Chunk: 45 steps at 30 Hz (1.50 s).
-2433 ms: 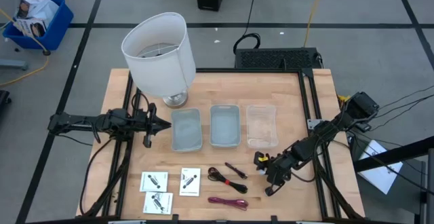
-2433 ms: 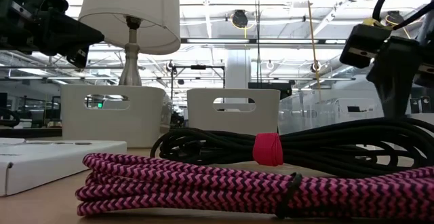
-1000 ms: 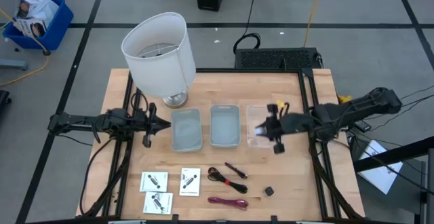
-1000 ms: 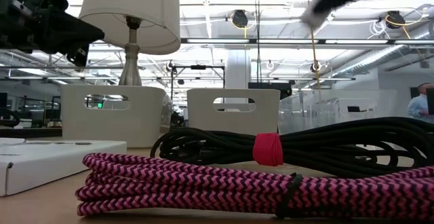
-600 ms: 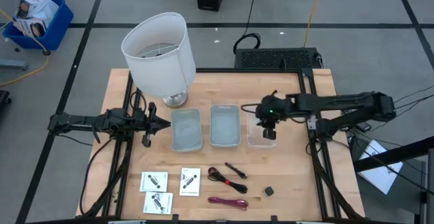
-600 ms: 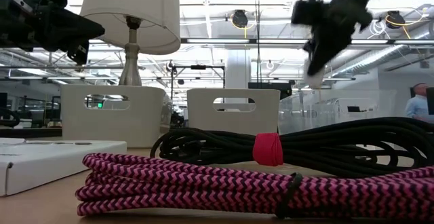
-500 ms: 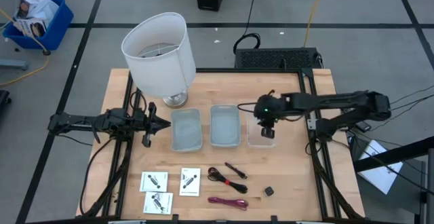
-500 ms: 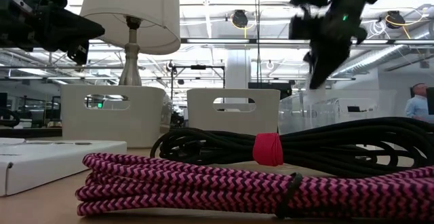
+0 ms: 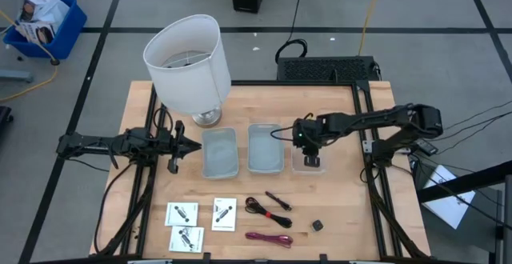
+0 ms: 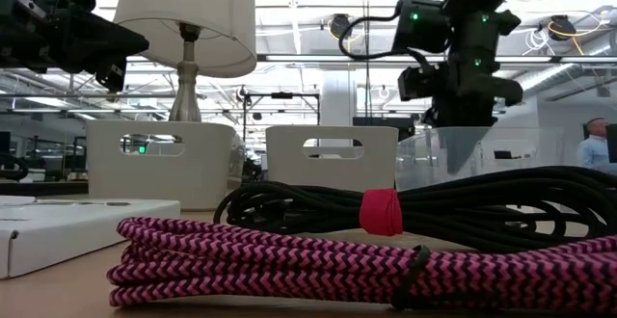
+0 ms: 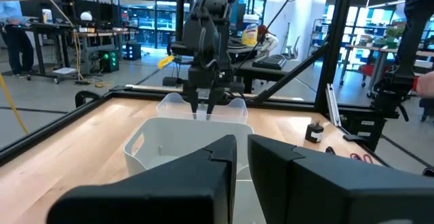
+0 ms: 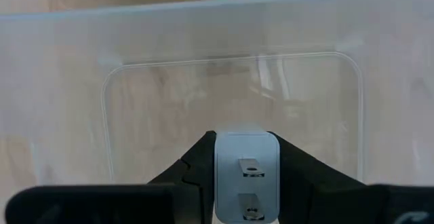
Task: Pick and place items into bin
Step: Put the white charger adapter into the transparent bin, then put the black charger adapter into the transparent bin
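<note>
My right gripper (image 9: 310,156) points straight down into the clear bin (image 9: 324,132), the rightmost of three bins, and is shut on a small white tag-like piece (image 12: 246,153). In the low view its tip (image 10: 453,159) sits behind the clear wall (image 10: 521,149). My left gripper (image 9: 194,145) waits shut, left of the grey bin (image 9: 220,154). Three white packets (image 9: 182,214) (image 9: 224,214) (image 9: 186,238) lie flat near the front edge. Beside them lie the black cable (image 9: 268,208), the magenta cable (image 9: 268,238) and the black cube (image 9: 318,226). My right gripper pinches the small white piece by its two opposite sides (image 12: 224,163) between its two fingers (image 12: 196,170), coming from above and pointing down. The piece faces the clear bin's floor (image 12: 169,115). I cannot tell whether it touches that floor.
A big white lampshade on a metal foot (image 9: 188,64) stands at the far left of the table. The middle bin (image 9: 266,148) sits between the grey and clear bins. A small black stick (image 9: 277,198) lies by the black cable. Bare wood lies right of the cube.
My right gripper, carrying the white piece, has tipped from level to pointing straight down, moved well toward the table's back over the clear bin, and come down between its walls. My left arm has kept still.
</note>
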Tool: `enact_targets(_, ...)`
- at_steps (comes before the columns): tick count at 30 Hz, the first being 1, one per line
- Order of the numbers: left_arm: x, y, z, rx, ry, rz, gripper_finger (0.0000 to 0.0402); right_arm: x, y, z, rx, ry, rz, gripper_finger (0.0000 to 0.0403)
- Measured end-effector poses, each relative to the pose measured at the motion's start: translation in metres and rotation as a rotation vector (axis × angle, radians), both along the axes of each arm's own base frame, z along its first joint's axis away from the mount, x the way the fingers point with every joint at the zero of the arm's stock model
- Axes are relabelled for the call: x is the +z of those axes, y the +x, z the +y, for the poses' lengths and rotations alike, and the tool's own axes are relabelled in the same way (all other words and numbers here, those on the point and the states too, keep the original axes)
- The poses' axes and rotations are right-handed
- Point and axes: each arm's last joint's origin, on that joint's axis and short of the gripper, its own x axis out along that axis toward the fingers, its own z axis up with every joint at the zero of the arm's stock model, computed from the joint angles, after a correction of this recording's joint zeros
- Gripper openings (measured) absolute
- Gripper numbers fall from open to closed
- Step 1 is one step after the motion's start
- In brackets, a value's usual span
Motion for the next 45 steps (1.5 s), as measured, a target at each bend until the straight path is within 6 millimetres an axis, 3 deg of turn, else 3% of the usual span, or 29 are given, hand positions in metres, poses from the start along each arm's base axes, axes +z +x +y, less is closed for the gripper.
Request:
enact_targets(6,0.000,0.000,0.000,0.000,0.000,0.000,0.0047,-0.007,0.005,-0.001,0.017,-0.007,0.001,0.0093)
enact_targets(23,0.000,0.000,0.000,0.000,-0.002,0.000,0.0047,-0.027,-0.007,0.000,0.015,-0.011,0.012,0.0096)
enact_targets(32,0.000,0.000,0.000,-0.001,-0.004,0.001,0.0047,-0.028,-0.008,0.001,0.014,-0.011,0.016,0.0136)
enact_targets(39,0.000,0.000,0.000,-0.001,-0.004,0.000,0.0047,-0.024,-0.009,0.000,0.005,-0.064,0.002,0.0169)
enact_targets(45,0.000,0.000,0.000,0.000,-0.004,0.000,0.0047,0.005,-0.014,0.001,0.002,-0.078,-0.119,0.0200)
